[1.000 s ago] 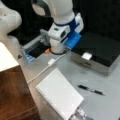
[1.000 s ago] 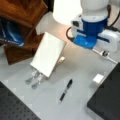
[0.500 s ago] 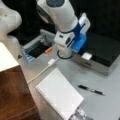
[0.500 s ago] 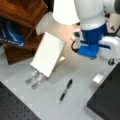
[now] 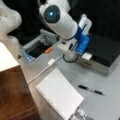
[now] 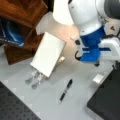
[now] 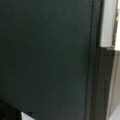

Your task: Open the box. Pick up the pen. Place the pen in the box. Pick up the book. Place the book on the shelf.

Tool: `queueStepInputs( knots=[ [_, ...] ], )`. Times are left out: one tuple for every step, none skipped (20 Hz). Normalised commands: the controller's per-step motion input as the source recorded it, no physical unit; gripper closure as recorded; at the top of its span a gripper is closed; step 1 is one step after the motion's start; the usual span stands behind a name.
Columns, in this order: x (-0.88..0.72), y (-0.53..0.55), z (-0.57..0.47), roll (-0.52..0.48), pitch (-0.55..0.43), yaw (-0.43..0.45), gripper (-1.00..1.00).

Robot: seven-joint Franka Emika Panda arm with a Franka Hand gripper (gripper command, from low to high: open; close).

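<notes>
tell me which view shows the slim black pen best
A front view: the slim black pen lies whole and unobstructed on the grey table, apart from the white spiral notebook. In a front view it looks thinner. The wrist view shows mostly the box's black lid.

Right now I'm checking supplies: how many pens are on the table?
1. The black pen lies on the grey table, between the white spiral notebook and the closed black-lidded box. No other pen shows; the arm could hide one.
</notes>
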Motion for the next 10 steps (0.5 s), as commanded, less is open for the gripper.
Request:
queueStepInputs(
  knots=[
    [0.15, -0.16, -0.17, 0.394, 0.019, 0.058, -1.0],
    [0.18, -0.19, -0.18, 0.382, 0.058, 0.063, -1.0],
    [0.2, -0.22, -0.17, 0.367, 0.083, 0.067, -1.0],
    [0.21, -0.22, -0.16, 0.345, 0.094, 0.069, -1.0],
    [0.24, -0.23, -0.14, 0.349, 0.079, 0.081, -1.0],
    [0.28, -0.24, -0.17, 0.33, 0.055, 0.094, -1.0],
    [0.3, -0.23, -0.17, 0.315, 0.047, 0.101, -1.0],
    [0.3, -0.21, -0.16, 0.299, 0.045, 0.102, -1.0],
    [0.31, -0.21, -0.16, 0.283, 0.025, 0.111, -1.0],
    [0.31, -0.2, -0.15, 0.269, 0.024, 0.114, -1.0]
  ],
)
